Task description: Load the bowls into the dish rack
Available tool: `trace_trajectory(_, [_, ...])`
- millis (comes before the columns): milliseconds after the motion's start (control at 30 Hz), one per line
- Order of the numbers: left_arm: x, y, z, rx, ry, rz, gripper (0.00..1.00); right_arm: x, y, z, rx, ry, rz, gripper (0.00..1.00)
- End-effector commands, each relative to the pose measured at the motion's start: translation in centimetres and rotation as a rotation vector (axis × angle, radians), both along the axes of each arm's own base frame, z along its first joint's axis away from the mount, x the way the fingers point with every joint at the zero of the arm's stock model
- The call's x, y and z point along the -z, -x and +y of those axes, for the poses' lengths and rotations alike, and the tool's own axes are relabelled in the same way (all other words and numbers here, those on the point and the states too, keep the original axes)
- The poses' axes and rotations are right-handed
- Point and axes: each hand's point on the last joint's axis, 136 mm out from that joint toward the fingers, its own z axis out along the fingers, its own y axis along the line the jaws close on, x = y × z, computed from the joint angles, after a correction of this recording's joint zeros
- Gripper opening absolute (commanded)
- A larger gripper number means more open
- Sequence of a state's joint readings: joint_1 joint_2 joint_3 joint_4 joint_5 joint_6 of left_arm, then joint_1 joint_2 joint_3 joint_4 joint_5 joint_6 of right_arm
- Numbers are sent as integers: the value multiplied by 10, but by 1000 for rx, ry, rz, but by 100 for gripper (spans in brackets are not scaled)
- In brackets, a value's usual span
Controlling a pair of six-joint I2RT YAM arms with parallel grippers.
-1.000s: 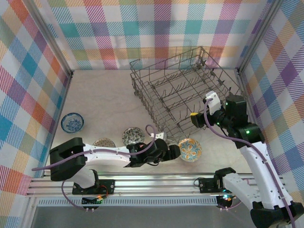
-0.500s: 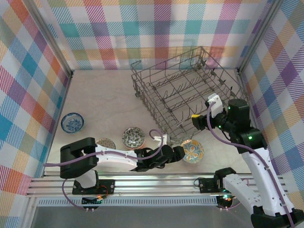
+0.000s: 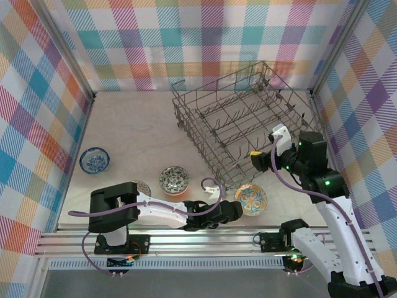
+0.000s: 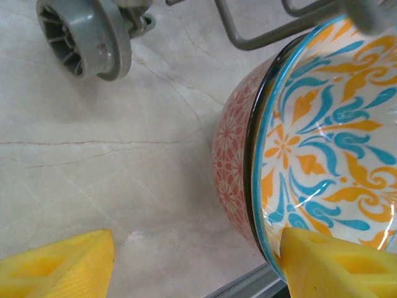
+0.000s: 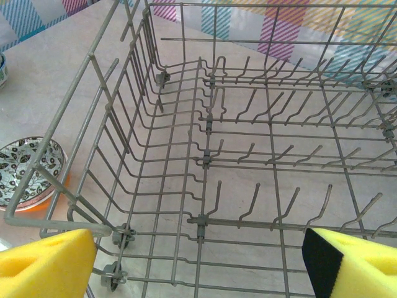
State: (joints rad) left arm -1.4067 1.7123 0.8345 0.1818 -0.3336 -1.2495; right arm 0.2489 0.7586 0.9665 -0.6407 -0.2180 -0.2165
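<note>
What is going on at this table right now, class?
The left end effector is open around the wall of the orange-yellow bowl by the dish rack's near corner, not yet gripping it. The right end effector hovers open above the rack, which holds no bowls. The blue bowl, dark floral bowl and grey mosaic bowl sit on the table to the left.

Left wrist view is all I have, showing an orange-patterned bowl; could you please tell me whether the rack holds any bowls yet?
Observer: No, the rack holds no bowls.
Operator: Where are the other bowls, please?
Observer: Three sit on the table, left of the orange bowl: blue bowl, mosaic bowl, floral bowl.
Operator: And on the right side?
Observer: The right gripper hangs open above the rack's edge.
</note>
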Motion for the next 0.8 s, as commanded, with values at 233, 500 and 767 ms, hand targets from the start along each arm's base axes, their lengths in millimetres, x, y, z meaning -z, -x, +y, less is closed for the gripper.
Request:
trace_trajectory(233, [3, -3, -7, -16, -40, -28, 71, 0, -3, 5, -13, -32, -9, 88])
trace_trajectory(500, [14, -4, -16, -10, -56, -23, 66, 0, -3, 6, -18, -32, -7, 88])
trace_trajectory(767, [15, -7, -10, -6, -103, -32, 54, 3, -4, 6, -18, -30, -3, 88])
